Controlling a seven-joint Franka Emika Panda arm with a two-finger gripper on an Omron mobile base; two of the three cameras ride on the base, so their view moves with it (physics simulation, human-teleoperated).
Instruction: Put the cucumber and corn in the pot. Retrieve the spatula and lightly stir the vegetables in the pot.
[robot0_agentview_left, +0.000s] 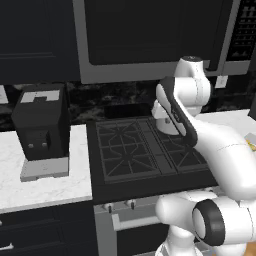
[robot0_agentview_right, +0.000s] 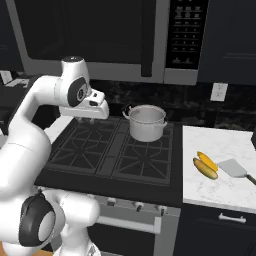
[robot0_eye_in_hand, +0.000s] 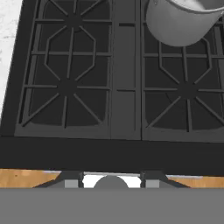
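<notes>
Pot (robot0_agentview_right: 146, 123) at centre frame on rear right burner; corn (robot0_agentview_right: 206, 165) and spatula (robot0_agentview_right: 234, 168) lower right. Gripper (robot0_eye_in_hand: 111, 180) fingers parted, holding nothing.

In the hand view the pot (robot0_eye_in_hand: 186, 19) is cut by the top and right edges, so its far rim, handles and most of its inside are out of sight. In the right base view the pot's (robot0_agentview_right: 146, 122) inside is too shallowly seen to tell what it holds. The spatula (robot0_agentview_right: 236, 169) runs off the right edge there, its handle mostly cut away. The two yellow vegetables (robot0_agentview_right: 206, 165) beside it are clear enough to tell corn from cucumber. In the left base view the arm (robot0_agentview_left: 200, 130) hides the stove's (robot0_agentview_left: 135, 150) right burners. The jaws are parted.
</notes>
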